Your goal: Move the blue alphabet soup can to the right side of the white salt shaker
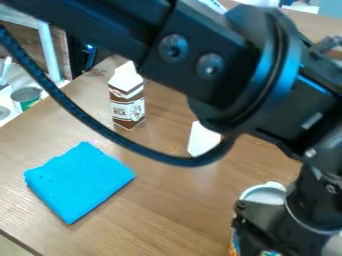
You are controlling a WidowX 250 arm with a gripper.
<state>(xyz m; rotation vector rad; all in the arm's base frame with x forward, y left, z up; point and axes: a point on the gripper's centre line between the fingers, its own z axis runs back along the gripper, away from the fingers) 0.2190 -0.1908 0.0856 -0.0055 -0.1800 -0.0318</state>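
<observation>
I see pale, round-rimmed container (264, 195) by gripper (257, 232); opening and hold: cannot tell. Blue cloth (80, 181): near tabletop's (170, 215) lower-left edge.

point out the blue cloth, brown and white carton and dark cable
Blue cloth (80, 180): camera view, middle of its top.
Brown and white carton (123, 110): camera view, label on its side.
Dark cable (179, 161): camera view, lowest part of its curve.

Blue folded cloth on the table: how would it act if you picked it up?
The blue cloth would probably sag and unfold, as its edges look soft. It seems light, being fairly thin. Pushed, it might bunch up, not tip, since it lies flat.
</observation>
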